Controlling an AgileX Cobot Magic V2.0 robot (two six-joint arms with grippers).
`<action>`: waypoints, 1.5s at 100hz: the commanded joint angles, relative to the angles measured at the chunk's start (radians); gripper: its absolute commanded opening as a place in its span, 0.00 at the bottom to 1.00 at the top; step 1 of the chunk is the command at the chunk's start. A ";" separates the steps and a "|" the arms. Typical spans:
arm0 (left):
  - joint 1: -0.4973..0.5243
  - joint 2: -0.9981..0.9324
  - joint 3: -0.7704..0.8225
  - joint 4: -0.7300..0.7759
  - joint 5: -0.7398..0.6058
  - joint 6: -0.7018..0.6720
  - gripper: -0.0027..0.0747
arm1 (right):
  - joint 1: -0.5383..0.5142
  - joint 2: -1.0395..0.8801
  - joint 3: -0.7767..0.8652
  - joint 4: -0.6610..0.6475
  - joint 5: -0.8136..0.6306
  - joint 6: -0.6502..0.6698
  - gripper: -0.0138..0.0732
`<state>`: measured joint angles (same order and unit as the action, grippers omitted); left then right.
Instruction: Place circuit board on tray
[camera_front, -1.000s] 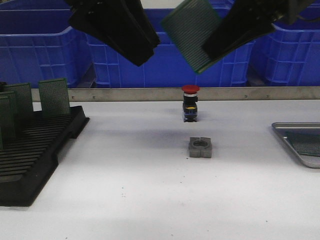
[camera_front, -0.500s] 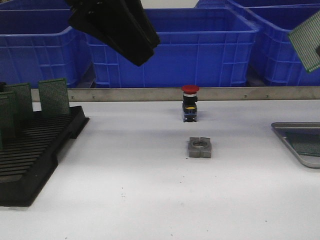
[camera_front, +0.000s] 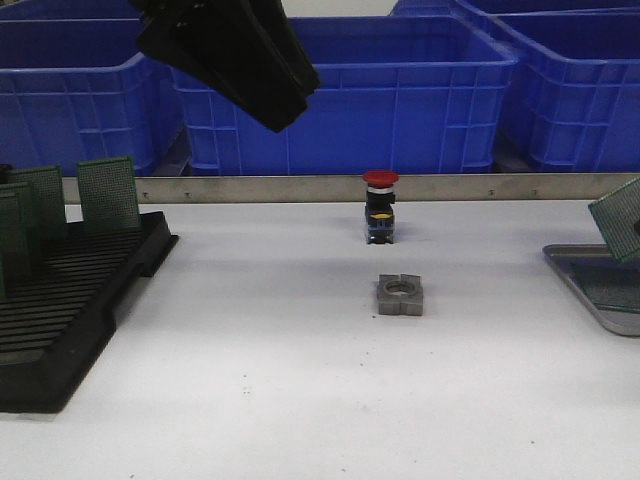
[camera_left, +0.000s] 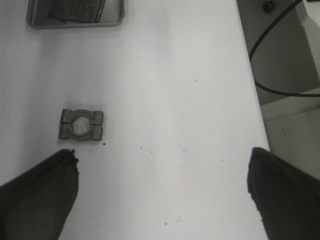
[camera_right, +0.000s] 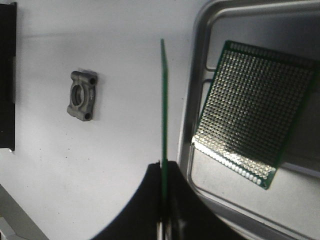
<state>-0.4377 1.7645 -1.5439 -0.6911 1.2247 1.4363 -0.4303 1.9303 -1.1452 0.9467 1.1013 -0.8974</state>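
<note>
Right gripper (camera_right: 162, 172) pinches a green circuit board (camera_right: 163, 100) edge-on, above the tray (camera_right: 200, 75) rim. Second board (camera_right: 250, 110) lies flat inside the tray. Left gripper (camera_left: 160, 195) hangs over the table (camera_left: 175, 100), fingers spread, holding nothing.

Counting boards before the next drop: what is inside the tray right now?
One green circuit board lies flat in the tray. The right gripper holds a second board edge-on beside the rim. The tray's far part is out of view.

left gripper (camera_left: 162, 197) raised high with fingers spread wide and holding nothing, right gripper (camera_right: 163, 200) pinched tight on a thin green board (camera_right: 163, 100) edge.
</note>
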 joint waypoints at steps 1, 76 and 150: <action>-0.008 -0.051 -0.023 -0.055 0.016 -0.002 0.86 | -0.006 -0.008 -0.029 0.054 0.027 0.001 0.08; -0.008 -0.051 -0.023 -0.055 0.022 -0.002 0.86 | -0.006 0.029 -0.029 0.054 -0.017 0.046 0.85; -0.008 -0.060 -0.029 -0.108 -0.041 -0.095 0.86 | -0.005 -0.093 -0.029 0.036 -0.100 0.046 0.86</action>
<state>-0.4377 1.7625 -1.5439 -0.7292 1.2166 1.3969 -0.4303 1.9132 -1.1465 0.9489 0.9861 -0.8467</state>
